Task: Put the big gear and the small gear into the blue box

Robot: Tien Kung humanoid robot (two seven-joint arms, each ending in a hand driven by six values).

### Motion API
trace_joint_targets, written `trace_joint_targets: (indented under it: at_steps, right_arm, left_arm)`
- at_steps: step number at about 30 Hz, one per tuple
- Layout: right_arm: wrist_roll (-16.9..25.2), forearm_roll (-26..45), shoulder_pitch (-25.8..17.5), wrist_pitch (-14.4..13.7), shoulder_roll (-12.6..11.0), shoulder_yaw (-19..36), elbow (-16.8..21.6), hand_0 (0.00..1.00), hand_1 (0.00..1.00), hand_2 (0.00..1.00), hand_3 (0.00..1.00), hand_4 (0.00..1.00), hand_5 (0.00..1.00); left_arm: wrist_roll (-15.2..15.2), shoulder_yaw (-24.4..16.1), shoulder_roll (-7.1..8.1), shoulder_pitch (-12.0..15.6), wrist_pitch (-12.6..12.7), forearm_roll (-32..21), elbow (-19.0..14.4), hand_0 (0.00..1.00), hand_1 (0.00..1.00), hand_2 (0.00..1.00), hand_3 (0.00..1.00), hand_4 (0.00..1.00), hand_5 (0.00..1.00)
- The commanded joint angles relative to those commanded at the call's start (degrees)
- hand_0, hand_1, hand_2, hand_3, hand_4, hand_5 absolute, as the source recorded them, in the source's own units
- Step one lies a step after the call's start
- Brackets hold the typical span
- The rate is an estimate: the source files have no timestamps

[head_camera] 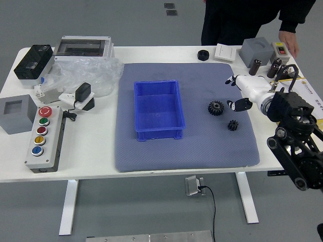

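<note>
Evidently, right hand [256,89] reaches in beside big gear [216,108], fingers wide and holding nothing, likely to leave grasping room. Small gear [232,125] lies nearer, both gears right of blue box [159,107], probably spaced for separate picks. Person's hand [289,42] is at table's [91,160] far right.

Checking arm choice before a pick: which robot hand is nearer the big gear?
Right: the right hand is just right of the big gear; the left hand is out of view.
</note>
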Motion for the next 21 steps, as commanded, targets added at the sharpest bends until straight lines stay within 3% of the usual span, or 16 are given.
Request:
trace_joint_targets:
  at_steps: [21]
  right_arm:
    - [0.83, 0.0, -2.88, -1.92, 0.52, -1.75, -4.57, 0.778, 0.728, 0.783, 0.767, 0.654, 0.11]
  left_arm:
    - [0.02, -0.27, -0.09, 0.03, 0.0, 0.24, 0.0, 0.909, 0.902, 0.917, 0.907, 0.87, 0.567]
